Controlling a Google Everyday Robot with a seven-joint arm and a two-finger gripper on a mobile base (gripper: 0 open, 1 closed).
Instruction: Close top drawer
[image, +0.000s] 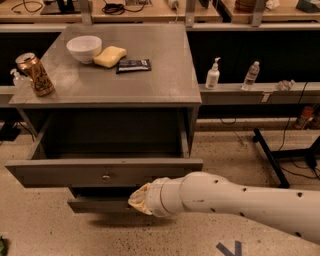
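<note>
The gripper (141, 199) sits low at the front of the cabinet, its pale tip turned toward the drawers. It is shut, its fingers together. Just above it, and reaching well to its left, runs the long front panel of the top drawer (60, 172). The drawer is pulled far out, its grey interior bare, and its small lock (106, 176) is up and to the left of the tip. Level with the tip and to its left is the front of the lower drawer (95, 205), which also stands a little proud of the cabinet. The tip looks closer to that front than to the panel above, though contact with either cannot be made out.

To do this step well, the tip probably needs to rise onto the top drawer's panel before pushing. It should meet the panel near the lock, so the drawer runs straight and does not skew on its slides. The push should then go squarely toward the cabinet. Pushing from the present height risks shutting the lower drawer instead.

Behind the gripper the white arm (240, 202) stretches away to its right. Far above and beyond it, the cabinet top (160, 85) carries a bowl (84, 47), a sponge (110, 56) and a can (35, 74).
</note>
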